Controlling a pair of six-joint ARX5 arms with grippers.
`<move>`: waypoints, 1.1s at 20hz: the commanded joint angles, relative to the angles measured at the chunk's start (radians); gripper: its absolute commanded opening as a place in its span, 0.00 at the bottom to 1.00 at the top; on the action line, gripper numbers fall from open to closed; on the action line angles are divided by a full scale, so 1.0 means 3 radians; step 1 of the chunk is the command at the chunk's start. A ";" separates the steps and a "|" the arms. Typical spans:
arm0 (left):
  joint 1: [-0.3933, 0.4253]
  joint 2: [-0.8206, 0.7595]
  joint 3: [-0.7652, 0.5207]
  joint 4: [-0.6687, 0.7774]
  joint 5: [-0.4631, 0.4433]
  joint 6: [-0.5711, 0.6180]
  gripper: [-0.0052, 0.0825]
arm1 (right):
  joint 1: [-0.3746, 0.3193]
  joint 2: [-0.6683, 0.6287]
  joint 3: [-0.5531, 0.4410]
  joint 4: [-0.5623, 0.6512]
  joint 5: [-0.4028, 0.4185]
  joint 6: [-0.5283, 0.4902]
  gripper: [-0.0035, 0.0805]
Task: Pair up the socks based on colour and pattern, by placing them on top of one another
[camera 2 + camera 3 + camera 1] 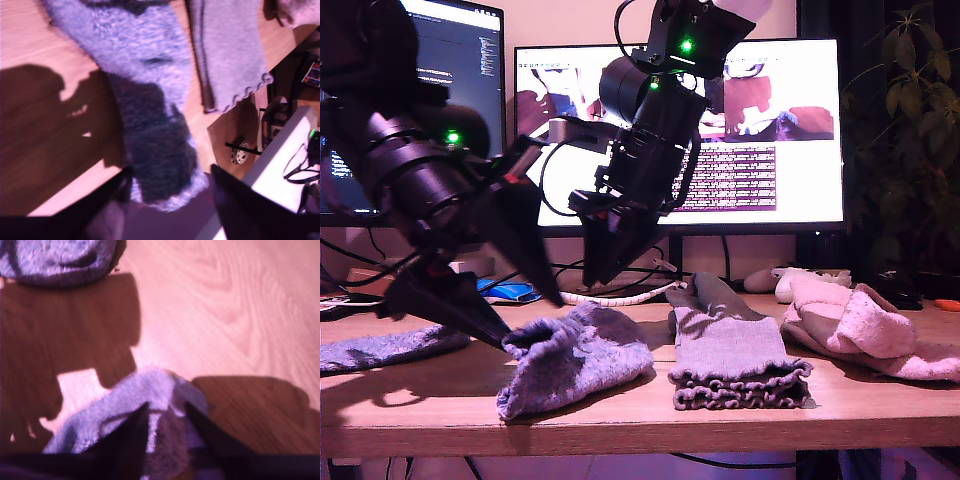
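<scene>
Wooden table, two lit monitors

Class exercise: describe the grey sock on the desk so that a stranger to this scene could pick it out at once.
Start at the big lit monitor and drop to the wooden desk below it. The grey sock lies mid-desk in the exterior view, between a fuzzy purple sock and a pink sock. Only it is smooth, with a frilly cuff.

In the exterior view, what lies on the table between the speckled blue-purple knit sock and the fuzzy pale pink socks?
A smooth grey sock with a frilly cuff lies between the speckled blue-purple knit sock and the fuzzy pale pink socks, as the exterior view shows.
</scene>
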 commanded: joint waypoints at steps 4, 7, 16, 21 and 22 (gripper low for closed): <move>0.0106 -0.0084 -0.0011 -0.0093 -0.0025 0.0167 0.36 | 0.0027 0.0045 0.0034 -0.0011 -0.0029 0.0121 0.40; 0.0187 -0.0161 -0.0011 -0.0168 -0.0170 0.0336 0.14 | 0.0001 -0.0031 0.0034 -0.0183 -0.0300 0.0165 0.39; 0.0360 -0.0811 -0.0013 -0.0205 -0.1476 0.0790 0.03 | -0.0093 -0.0267 0.0034 -0.0336 -0.0673 0.0244 0.04; 0.0643 -0.0963 -0.0019 -0.0221 -0.1584 0.1207 0.03 | -0.0074 -0.0403 0.0033 -0.0381 -0.0652 0.0284 0.03; 0.0732 -0.0963 -0.0019 -0.0193 -0.1582 0.1240 0.03 | -0.0074 -0.0413 0.0032 -0.0413 -0.0638 0.0282 0.03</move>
